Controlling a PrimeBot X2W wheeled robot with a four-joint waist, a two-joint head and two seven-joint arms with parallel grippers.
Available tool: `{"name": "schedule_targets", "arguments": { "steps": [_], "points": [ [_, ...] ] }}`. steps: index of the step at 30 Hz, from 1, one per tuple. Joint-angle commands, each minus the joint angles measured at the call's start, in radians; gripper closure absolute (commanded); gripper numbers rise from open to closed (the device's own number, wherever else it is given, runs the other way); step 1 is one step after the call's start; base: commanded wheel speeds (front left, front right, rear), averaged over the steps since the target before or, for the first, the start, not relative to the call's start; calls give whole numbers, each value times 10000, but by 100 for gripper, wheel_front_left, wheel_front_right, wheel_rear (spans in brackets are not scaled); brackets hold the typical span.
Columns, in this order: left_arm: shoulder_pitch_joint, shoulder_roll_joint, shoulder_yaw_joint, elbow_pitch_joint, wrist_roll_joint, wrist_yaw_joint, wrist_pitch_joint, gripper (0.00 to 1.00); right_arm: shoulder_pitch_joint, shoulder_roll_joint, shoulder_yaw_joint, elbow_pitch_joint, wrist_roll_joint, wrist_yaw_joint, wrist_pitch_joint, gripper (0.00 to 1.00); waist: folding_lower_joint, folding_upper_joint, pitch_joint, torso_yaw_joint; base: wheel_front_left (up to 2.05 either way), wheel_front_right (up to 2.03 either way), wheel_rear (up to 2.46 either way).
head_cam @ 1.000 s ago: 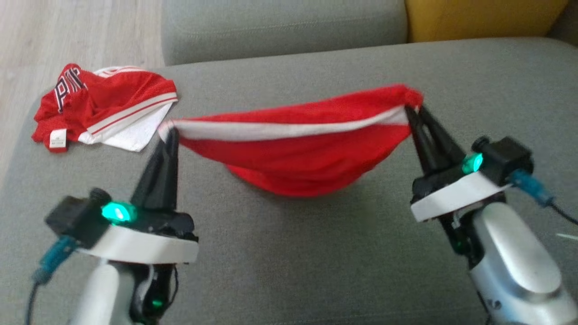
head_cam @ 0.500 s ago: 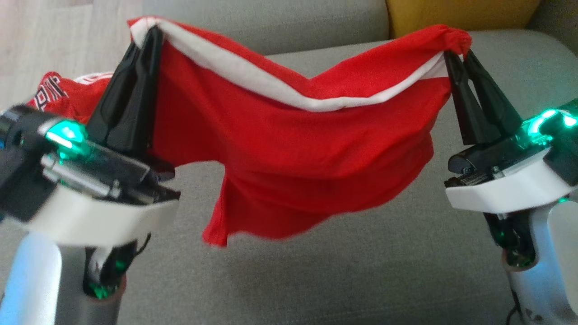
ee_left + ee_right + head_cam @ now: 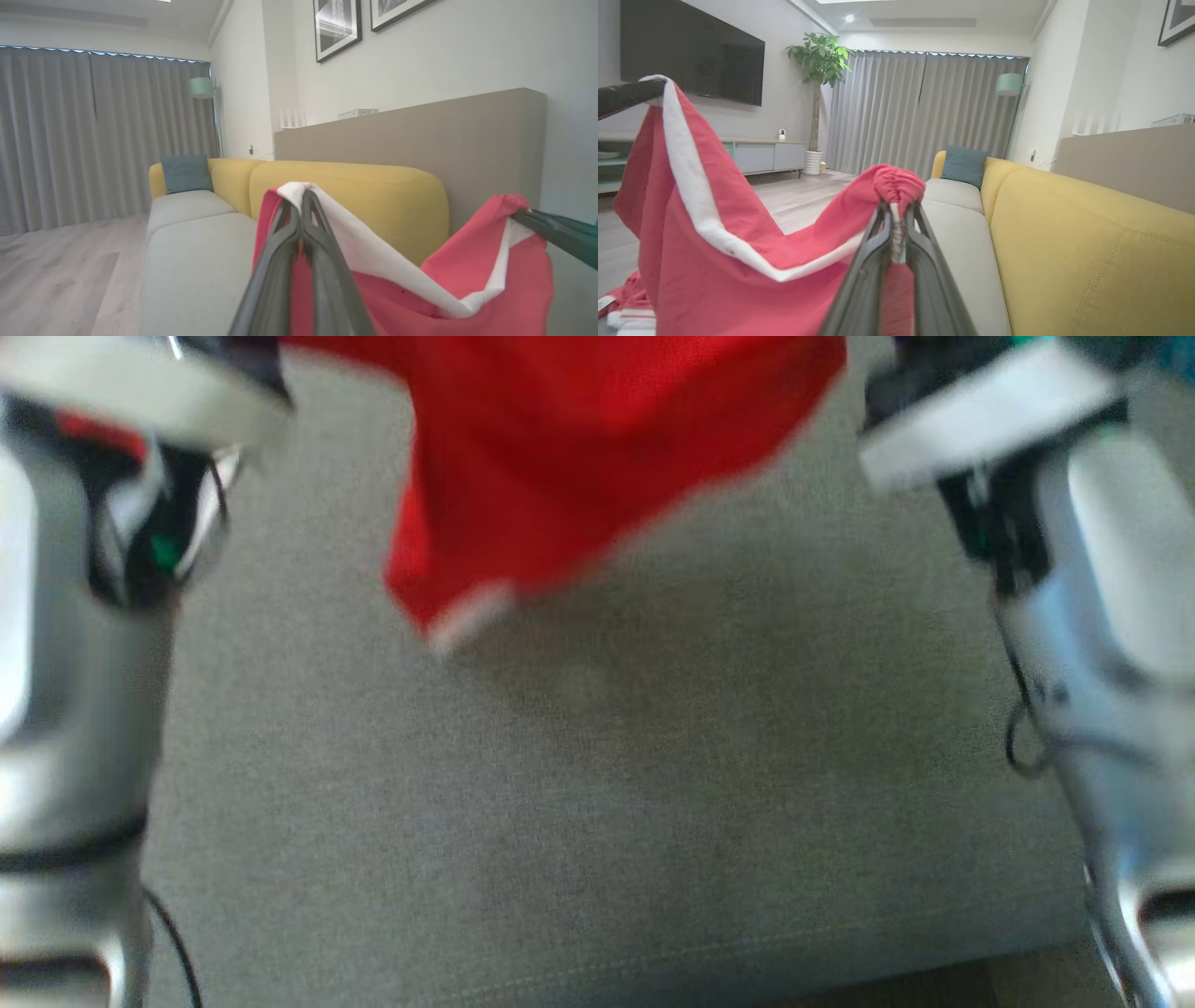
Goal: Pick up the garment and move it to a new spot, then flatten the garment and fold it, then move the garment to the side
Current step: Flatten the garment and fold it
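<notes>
Both arms are raised with a pair of red shorts [image 3: 467, 289] strung between them.

- Left gripper [image 3: 302, 198]: fingers pressed together on one end of the white side stripe.
- Right gripper [image 3: 899, 210]: nipped shut on the other end, where the cloth bunches into a red knot above the tips.
- The stripe sags in a curve between the two grips. In the blurred head view the lower part of the shorts hangs over the seat with one white-edged corner lowest; whether it touches the seat cannot be told.
- Jersey [image 3: 619, 308]: not held. It lies as a crumpled heap of red and white striped trim on the seat, at the bottom left corner of the right wrist view, below the hanging shorts.

Surface: the grey sofa seat [image 3: 653, 803] has a flat woven cover with a stitched seam along the near edge. Pale forearms flank it on both sides.

Room:
- Mustard-yellow backrest [image 3: 1087, 242] with a teal cushion [image 3: 964, 167] at the far end.
- Beige partition [image 3: 420, 130] behind the sofa, framed pictures [image 3: 337, 28] above it.
- Grey floor-length curtains [image 3: 924, 112] and a mint-shaded floor lamp [image 3: 1008, 84].
- Dark wall television [image 3: 691, 56], a tall potted plant [image 3: 821, 58] and a low cabinet [image 3: 761, 156].
- Pale wood floor [image 3: 56, 270].
</notes>
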Motion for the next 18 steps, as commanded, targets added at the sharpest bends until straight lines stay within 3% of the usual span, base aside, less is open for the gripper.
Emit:
{"name": "schedule_targets", "arguments": {
  "steps": [1, 6, 10, 14, 18],
  "points": [
    [-931, 362, 334, 78, 147, -40, -178, 100, -628, 349, 87, 136, -76, 75, -314, 100, 0, 0, 588, 69, 0, 0, 0],
    [-3102, 237, 177, 2193, 520, -79, -1289, 100, -2802, 1068, -258, 2844, -700, 75, -1753, 100, 0, 0, 1321, 272, 0, 0, 0],
    [-3873, -17, -30, 3652, 710, -89, -2100, 100, -3597, 1324, -473, 4671, -1337, 75, -2379, 100, 0, 0, 1786, 601, 0, 0, 0],
    [-3704, -363, -338, 4804, 604, -109, -2538, 100, -3538, 1489, -769, 5929, -1580, 75, -2533, 100, 0, 0, 2196, 853, 0, 0, 0],
    [-2851, -488, -771, 5415, 105, -143, -2850, 100, -2544, 1569, -631, 6049, -1503, 75, -2545, 100, 0, 0, 2362, 1063, 0, 0, 0]
  ]
}}
